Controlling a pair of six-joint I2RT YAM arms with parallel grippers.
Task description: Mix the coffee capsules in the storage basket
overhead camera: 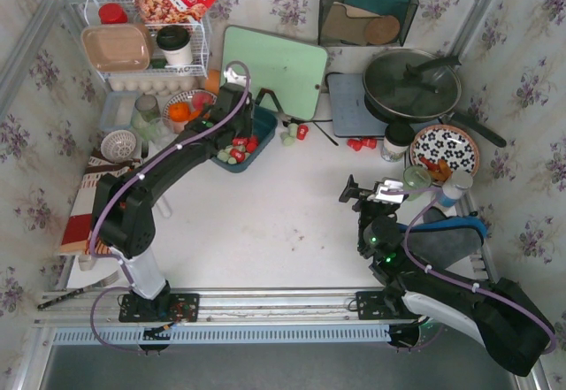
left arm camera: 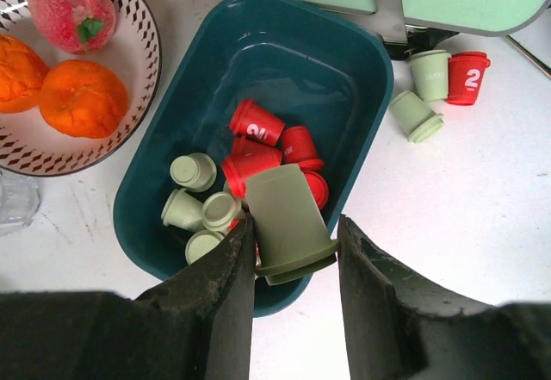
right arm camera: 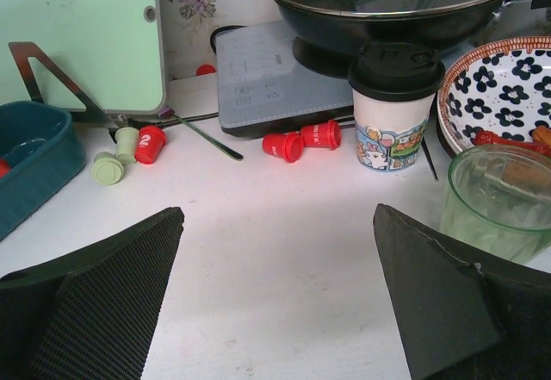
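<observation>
The teal storage basket [left arm camera: 379,61] sits left of centre on the table [overhead camera: 263,126]. It holds several red coffee capsules [left arm camera: 256,123] and pale green ones [left arm camera: 194,171]. My left gripper [left arm camera: 294,222] hangs over the basket's near rim [overhead camera: 235,149], shut on a pale green capsule [left arm camera: 288,216]. Loose capsules lie right of the basket: two green [left arm camera: 416,115] and one red [left arm camera: 467,77]. Two more red ones [right arm camera: 282,146] lie by the cooker. My right gripper [right arm camera: 277,214] is open and empty over bare table [overhead camera: 354,191].
A plate [left arm camera: 148,61] with oranges and a peach stands left of the basket. A green cutting board [overhead camera: 274,67] leans behind it. A pan on a cooker [overhead camera: 411,80], a lidded paper cup [right arm camera: 394,109], a floral bowl [overhead camera: 445,147] and a glass [right arm camera: 499,190] crowd the right.
</observation>
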